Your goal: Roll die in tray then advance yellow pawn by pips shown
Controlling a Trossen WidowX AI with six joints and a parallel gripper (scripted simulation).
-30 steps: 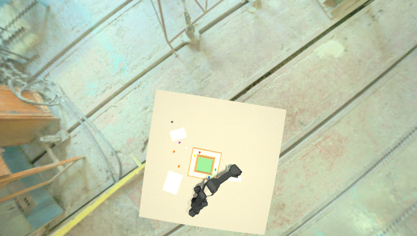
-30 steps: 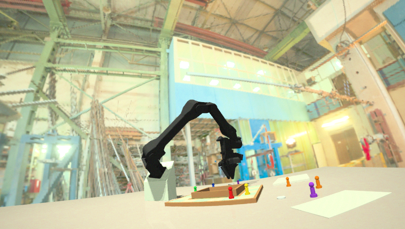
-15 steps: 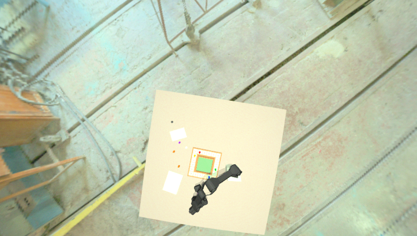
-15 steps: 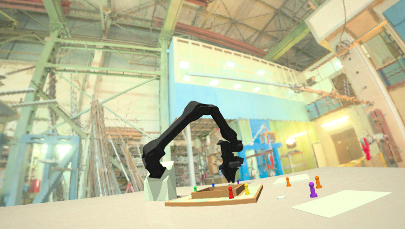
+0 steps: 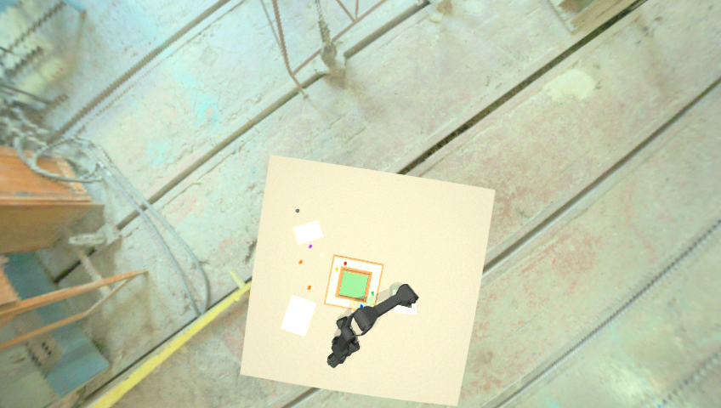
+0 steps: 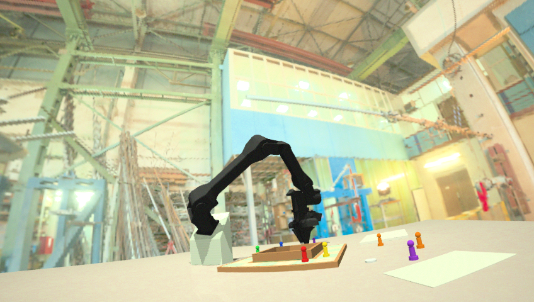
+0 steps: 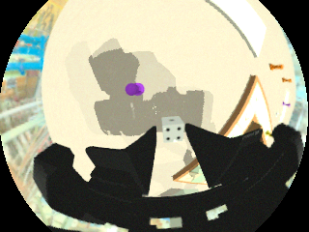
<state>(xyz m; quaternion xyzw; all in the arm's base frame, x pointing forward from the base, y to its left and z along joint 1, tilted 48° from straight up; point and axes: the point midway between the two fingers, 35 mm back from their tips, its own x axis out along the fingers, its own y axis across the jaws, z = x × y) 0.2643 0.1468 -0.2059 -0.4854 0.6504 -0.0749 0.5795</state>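
The white die [image 7: 172,130] is on the table beside the board, one face with four pips toward the wrist camera. My gripper [image 7: 170,128] [image 6: 304,241] is low over it, fingers partly open on either side of the die, with narrow gaps showing. In the top view the arm hides the die. The tray [image 6: 277,255], brown-walled with a green floor, sits in the middle of the board [image 6: 281,268] [image 5: 328,291]. The yellow pawn [image 5: 336,269] [image 6: 325,249] stands upright on the board's track. Track arrows are too small to read.
A purple pawn [image 7: 134,89] [image 6: 313,240] stands close to the gripper. Red [image 5: 344,263] [image 6: 303,253], green [image 5: 372,292] [image 6: 257,248] and blue [image 5: 361,305] [image 6: 281,243] pawns stand on the board. Orange pawns [image 5: 300,262] [image 5: 309,287], another purple pawn [image 5: 310,246] and white sheets [image 5: 298,315] [image 5: 308,232] lie beyond.
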